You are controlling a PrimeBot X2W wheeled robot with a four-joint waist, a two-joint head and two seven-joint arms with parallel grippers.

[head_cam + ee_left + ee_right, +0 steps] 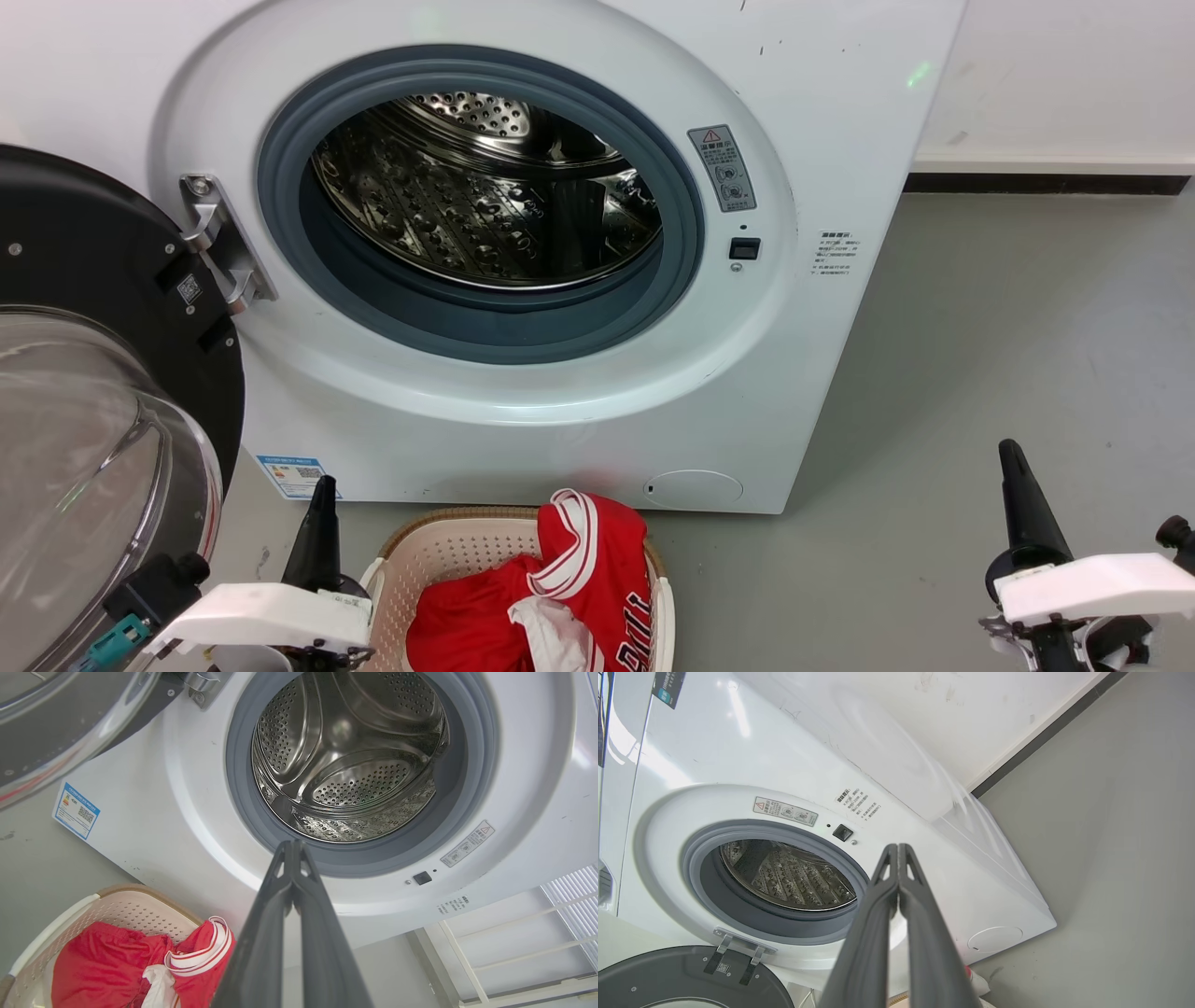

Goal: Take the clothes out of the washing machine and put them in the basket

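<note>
Lying in basket [422,577], jersey [609,574] points striped end twd washer [523,439].

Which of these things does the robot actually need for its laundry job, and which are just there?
For the job: washing machine, drum looks empty; red clothes; basket holding them.
Just there: white slatted rack; blue sticker; grey floor.

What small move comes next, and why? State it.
Probably just rest both arms: the drum looks empty, the clothes lie in the basket, and the left gripper and right gripper are shut on nothing.
</note>
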